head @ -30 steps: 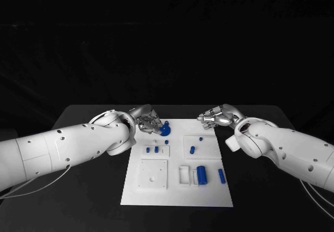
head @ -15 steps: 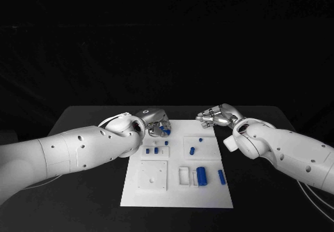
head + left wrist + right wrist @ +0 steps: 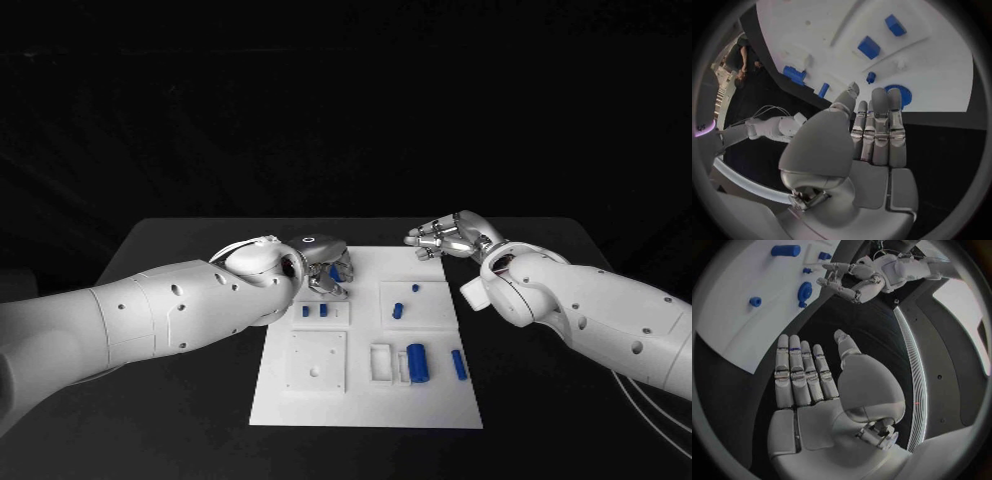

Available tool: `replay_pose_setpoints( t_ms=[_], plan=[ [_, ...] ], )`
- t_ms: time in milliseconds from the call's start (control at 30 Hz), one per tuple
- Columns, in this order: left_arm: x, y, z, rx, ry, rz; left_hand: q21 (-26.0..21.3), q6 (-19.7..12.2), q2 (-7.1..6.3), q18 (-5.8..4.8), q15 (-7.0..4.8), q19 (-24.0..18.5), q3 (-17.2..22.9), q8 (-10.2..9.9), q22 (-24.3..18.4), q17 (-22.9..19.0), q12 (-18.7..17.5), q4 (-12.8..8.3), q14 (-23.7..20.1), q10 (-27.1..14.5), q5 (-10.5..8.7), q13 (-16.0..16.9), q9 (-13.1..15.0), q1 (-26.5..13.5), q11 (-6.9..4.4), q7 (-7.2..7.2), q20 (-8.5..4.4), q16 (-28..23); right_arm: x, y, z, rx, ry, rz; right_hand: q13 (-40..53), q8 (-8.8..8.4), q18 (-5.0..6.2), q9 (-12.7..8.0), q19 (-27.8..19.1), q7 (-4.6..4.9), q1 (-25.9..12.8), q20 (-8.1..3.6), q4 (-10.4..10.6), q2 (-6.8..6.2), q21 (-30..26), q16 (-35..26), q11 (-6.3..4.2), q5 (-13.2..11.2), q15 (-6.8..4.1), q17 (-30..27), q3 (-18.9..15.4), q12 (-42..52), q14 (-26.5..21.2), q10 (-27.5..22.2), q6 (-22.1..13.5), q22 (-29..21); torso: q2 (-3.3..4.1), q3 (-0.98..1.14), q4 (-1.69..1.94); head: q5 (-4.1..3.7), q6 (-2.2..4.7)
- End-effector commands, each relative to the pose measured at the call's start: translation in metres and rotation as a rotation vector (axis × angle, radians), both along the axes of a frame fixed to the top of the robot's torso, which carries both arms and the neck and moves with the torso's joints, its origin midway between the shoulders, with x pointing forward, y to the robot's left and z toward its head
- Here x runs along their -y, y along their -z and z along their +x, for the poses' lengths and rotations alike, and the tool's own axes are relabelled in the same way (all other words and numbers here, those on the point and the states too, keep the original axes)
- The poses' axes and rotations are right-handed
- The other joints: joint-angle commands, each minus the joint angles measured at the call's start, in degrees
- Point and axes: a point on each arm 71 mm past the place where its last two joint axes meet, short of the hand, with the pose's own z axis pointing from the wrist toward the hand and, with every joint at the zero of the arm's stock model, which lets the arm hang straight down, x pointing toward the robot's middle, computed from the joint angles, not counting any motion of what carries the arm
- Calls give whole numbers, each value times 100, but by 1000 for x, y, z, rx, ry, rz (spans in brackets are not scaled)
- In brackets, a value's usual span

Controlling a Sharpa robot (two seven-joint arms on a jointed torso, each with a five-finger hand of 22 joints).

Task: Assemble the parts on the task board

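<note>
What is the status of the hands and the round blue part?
Left hand open, holding nothing. Right hand open, beside task board. Round blue part lies on board, near left fingertips.

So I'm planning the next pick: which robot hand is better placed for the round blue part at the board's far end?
Probably the left. The left robot hand hangs open over the task board, fingertips next to the round blue part. The right robot hand is open too, beyond the board's far right corner.
</note>
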Motion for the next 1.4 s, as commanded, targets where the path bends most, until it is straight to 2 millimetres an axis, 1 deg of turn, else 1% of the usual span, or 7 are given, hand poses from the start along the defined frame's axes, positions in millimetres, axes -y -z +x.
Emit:
replay_pose_setpoints(
  t_ms=[33,333,500,867,1000,1200,1400],
  plan=[
    [4,6,-2,-16,31,43,-44,-46,-8,29,-5,73,9,-7,104,-46,-26,33,-16,-49,26,-9,-9,63,1,3,-5,74,-2,-2,0,22,-1,12,-5,-22,82,-8,-46,34,-3,14,-25,-42,-11,-13,-16,37,7,-9,13,-32,-50,-48,2,-7,6,-6,-2,5,-7],
    [3,12,0,8,23,30,-76,-117,-8,34,-11,125,74,-9,128,-124,-28,27,-26,-78,79,-10,-12,86,8,8,-13,211,-3,-3,-1,26,-1,14,-6,-23,86,-8,-55,35,2,19,-22,-46,-9,-13,-15,47,11,-9,19,-31,-60,-57,-1,-7,3,-6,5,-1,-17],
    [4,13,2,22,20,20,-53,-221,-9,44,-10,126,127,-12,130,-143,-29,21,-33,-179,104,-12,-19,99,22,5,-11,236,-3,-3,-1,26,-3,14,-5,-21,89,-8,-61,36,5,23,-17,-48,-8,-13,-14,60,12,-9,28,-29,-64,-59,1,-6,-3,-7,1,0,-23],
    [5,19,3,13,13,26,19,-226,16,53,-15,127,202,-9,135,-142,-29,16,-26,-185,119,-12,-19,110,23,14,-16,319,-4,-4,-2,26,-7,15,-6,-21,91,-8,-63,35,7,24,-15,-57,-8,-12,-13,73,13,-9,34,-30,-65,-63,4,-6,-3,-2,2,-10,-30],
    [5,23,3,11,9,28,145,-220,23,62,-22,124,297,-9,142,-127,-31,-8,-4,-164,135,-14,-19,104,19,21,-26,434,-4,-4,-2,26,-7,15,-6,-22,92,-8,-65,34,8,26,-11,-62,-8,-13,-12,85,13,-9,46,-30,-69,-63,2,-6,-7,-2,0,-8,-30],
    [3,27,5,7,0,36,462,-177,39,93,-29,87,520,-9,148,-55,-32,-38,2,-87,185,-15,-18,77,10,50,-35,825,-4,-4,-2,26,-7,15,-6,-22,92,-8,-66,34,8,26,-11,-62,-9,-13,-12,86,14,-9,47,-30,-71,-64,2,-7,-7,0,2,-18,-44],
    [3,30,5,3,-3,37,721,-119,55,110,-40,34,721,-8,146,-57,-34,-44,37,-10,200,-16,-17,37,-5,63,-46,976,-4,-4,-2,26,-8,15,-6,-22,92,-8,-66,34,8,26,-11,-62,-9,-13,-12,86,14,-9,47,-30,-71,-64,2,-7,-6,-3,5,-33,-44]
  ],
)
